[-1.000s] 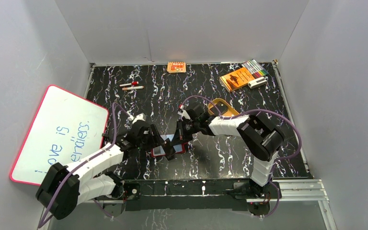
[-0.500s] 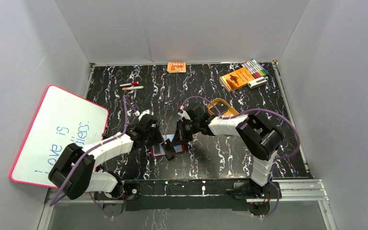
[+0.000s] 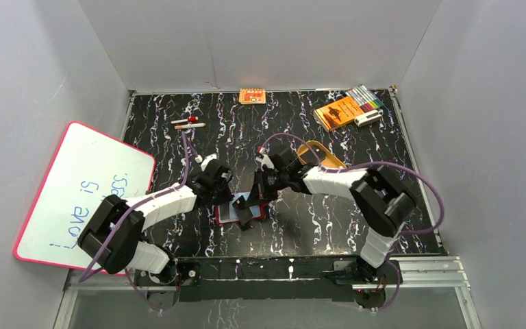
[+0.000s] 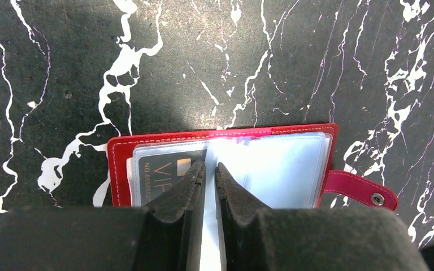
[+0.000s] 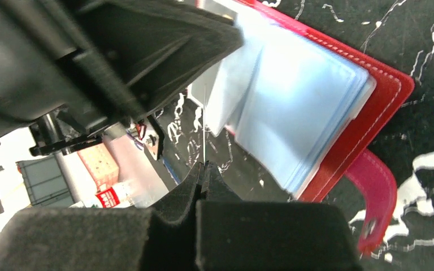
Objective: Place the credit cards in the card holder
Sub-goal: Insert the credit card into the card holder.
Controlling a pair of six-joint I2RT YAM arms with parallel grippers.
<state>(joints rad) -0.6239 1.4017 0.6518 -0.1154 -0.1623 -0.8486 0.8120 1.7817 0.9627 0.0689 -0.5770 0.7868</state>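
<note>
The red card holder point(image 3: 236, 214) lies open on the black marbled table, snap tab to the right point(image 4: 361, 192). A dark VIP credit card point(image 4: 158, 172) sits inside its left clear sleeve. My left gripper point(image 4: 210, 166) hangs over the holder's middle. Its jaws are narrowed to a thin slit, one fingertip at the card's right edge, with only pale sleeve showing through the slit. My right gripper point(image 5: 203, 165) is shut on a dark credit card seen edge-on, raised beside the blue sleeves point(image 5: 294, 113). In the top view both grippers meet over the holder, left gripper point(image 3: 243, 218), right gripper point(image 3: 257, 199).
A whiteboard point(image 3: 82, 192) leans at the left edge. A tan tray point(image 3: 318, 152) lies behind the right arm. At the back stand an orange booklet point(image 3: 337, 112), markers point(image 3: 366, 96), a small orange box point(image 3: 252, 96) and pens point(image 3: 188, 123).
The left jaws have closed from wide apart to a thin slit, and the left arm has shifted its elbow toward the table's middle. The right gripper has stayed in place, shut.
</note>
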